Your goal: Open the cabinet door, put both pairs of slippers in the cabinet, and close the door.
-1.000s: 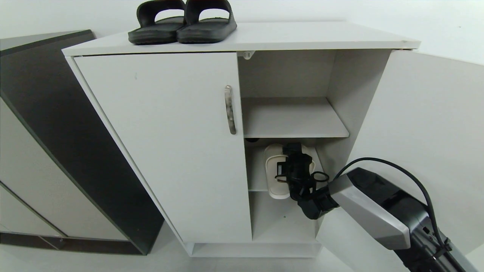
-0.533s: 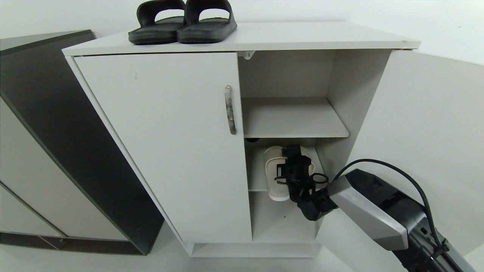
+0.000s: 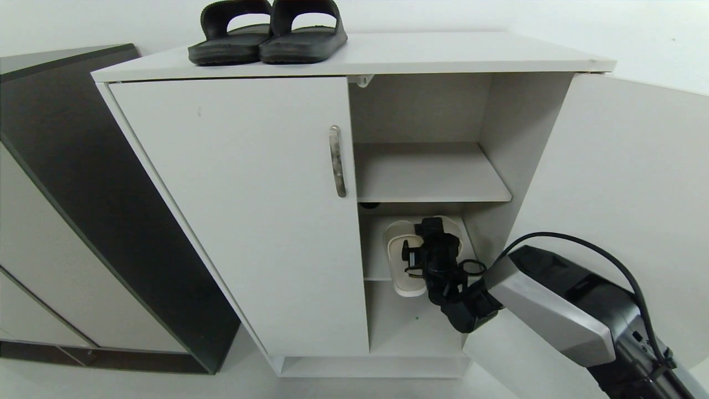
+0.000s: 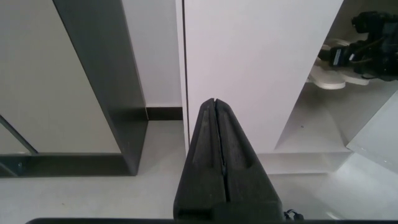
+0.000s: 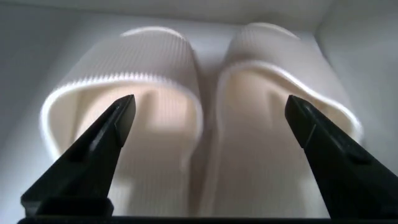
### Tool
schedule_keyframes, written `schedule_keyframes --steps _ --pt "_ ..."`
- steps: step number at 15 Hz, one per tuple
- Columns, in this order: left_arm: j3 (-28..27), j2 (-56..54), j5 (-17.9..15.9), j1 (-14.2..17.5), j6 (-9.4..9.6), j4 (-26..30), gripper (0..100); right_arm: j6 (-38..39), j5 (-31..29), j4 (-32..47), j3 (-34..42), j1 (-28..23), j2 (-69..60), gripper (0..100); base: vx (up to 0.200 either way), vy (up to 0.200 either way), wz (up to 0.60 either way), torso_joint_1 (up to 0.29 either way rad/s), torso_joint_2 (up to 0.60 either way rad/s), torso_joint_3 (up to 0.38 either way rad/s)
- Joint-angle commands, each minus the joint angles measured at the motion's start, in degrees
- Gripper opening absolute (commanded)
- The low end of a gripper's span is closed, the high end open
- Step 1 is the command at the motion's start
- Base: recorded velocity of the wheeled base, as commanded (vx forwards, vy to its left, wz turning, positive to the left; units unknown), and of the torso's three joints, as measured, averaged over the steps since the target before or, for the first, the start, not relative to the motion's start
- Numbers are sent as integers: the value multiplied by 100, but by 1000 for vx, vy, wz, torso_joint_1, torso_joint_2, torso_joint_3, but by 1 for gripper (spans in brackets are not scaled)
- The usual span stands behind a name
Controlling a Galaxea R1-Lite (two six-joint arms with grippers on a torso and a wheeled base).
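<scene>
The tall white laminate cabinet (image 3: 421,52) has two doors. Its left door (image 3: 238,210) is closed flat. Its right door (image 3: 620,183) is swung wide open, baring the cabinet's right half with its shelves. A dark grey upright panel (image 3: 94,183) leans or stands just beside the cabinet's left side.

The right arm's grey and black forearm (image 3: 554,316) comes up from below the cabinet's open right door and into its right half.

A pair of black open-toe rubber slippers (image 3: 268,33) sits side by side on the cabinet's top, above the closed door. A pair of cream ribbed slippers (image 3: 400,257) lies side by side on the cabinet's second shelf down. The left one's end juts over that shelf's front edge.

The black right gripper (image 3: 429,230) is at that shelf, over the cream pair. In the right wrist view its fingers (image 5: 93,155) are spread wide with both slippers between and beyond them, and whether they touch is not clear.

The left gripper (image 4: 214,109) hangs low in front of the cabinet's closed door, its two fingers pressed together on nothing.

A slim vertical metal handle (image 3: 337,160) is on the closed door's right edge.
</scene>
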Motion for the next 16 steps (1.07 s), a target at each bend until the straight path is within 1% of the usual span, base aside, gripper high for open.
schedule_keyframes --steps 1,5,8,10,12,16 --pt "0 9 2 -4 -2 -4 0 -7 -16 -424 1008 146 -684 100 0 0 0 0 0 0" --pt "0 9 -7 5 -11 -4 0 -7 -25 -1355 2775 436 -1563 100 0 0 0 0 0 0" --pt "0 9 -7 -4 -11 -4 0 -15 -25 -2085 3724 787 -1845 100 0 0 0 0 0 0" --pt "0 9 -16 -4 -11 -4 0 -77 -16 -2252 3864 902 -1836 100 0 0 0 0 0 0" --pt "0 9 -16 -4 -20 5 0 -174 10 -2252 3820 910 -1818 100 0 0 0 0 0 0" --pt "0 9 -16 -4 -20 -4 0 -174 10 -2261 3820 946 -1818 100 -200 0 0 2 2 0"
